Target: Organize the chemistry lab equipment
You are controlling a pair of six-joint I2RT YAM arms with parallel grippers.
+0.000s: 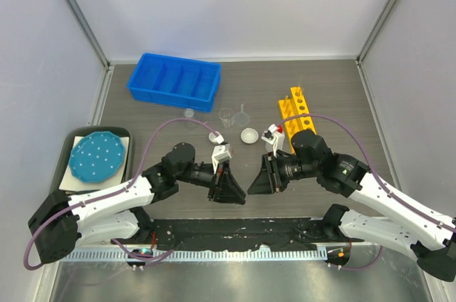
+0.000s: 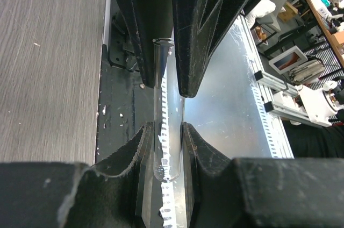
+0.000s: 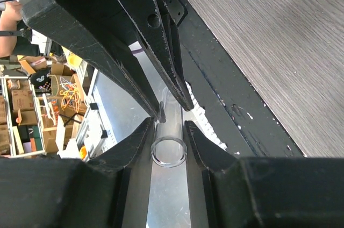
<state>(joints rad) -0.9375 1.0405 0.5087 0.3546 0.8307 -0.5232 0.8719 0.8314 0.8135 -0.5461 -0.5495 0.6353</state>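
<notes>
Both arms meet in the air over the near edge of the worktop (image 1: pixel 342 95), well apart from the yellow rack (image 1: pixel 296 111) that stands behind. Left pincer (image 2: pixel 165 128) is closed on the round bottom end of a thin clear tube (image 2: pixel 161 88). Right pincer (image 3: pixel 168 126) is narrowed on the open mouth of the same tube, its fingers touching the rim. In my judgement, the tube may crack if the two arms pull against each other. It may also drop onto the metal edge below if one pincer lets go too early.
</notes>
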